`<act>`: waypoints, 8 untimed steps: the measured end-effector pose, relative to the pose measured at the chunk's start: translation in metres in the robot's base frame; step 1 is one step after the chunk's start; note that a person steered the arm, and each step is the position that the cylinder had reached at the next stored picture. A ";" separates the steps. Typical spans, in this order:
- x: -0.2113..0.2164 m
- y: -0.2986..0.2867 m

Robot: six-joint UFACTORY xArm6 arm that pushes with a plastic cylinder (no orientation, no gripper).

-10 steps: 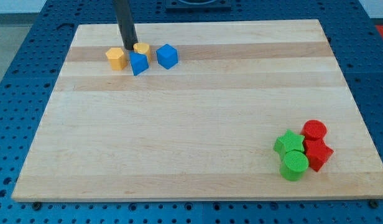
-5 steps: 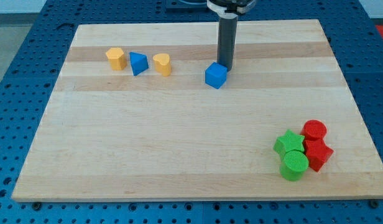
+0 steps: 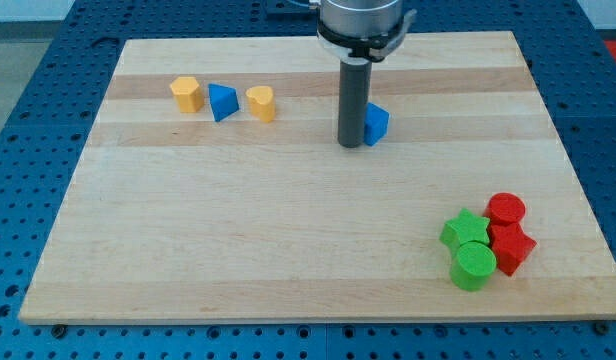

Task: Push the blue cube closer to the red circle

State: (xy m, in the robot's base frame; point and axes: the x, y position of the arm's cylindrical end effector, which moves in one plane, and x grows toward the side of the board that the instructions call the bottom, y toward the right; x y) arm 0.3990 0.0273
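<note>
Rod's tip (image 3: 351, 145) set down on the wooden board (image 3: 288, 250), touching the left side of the blue cube (image 3: 376, 124), cube partly hidden behind the rod, far centre of board, red circle (image 3: 506, 209) well apart at near right, beside green star (image 3: 464, 230).

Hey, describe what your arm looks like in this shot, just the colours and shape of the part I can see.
Only my arm's end shows: a wide, rounded metallic grey collar at the view's top, edged by a dark ring. From it hangs a straight, smooth, dark grey rod, round in section and much narrower. My tip is its plain blunt end, just left of the blue cube. I see no cables, markings or claw.
</note>
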 end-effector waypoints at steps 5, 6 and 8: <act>0.040 0.138; 0.040 0.138; 0.045 0.141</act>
State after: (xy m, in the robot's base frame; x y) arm 0.4440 0.1679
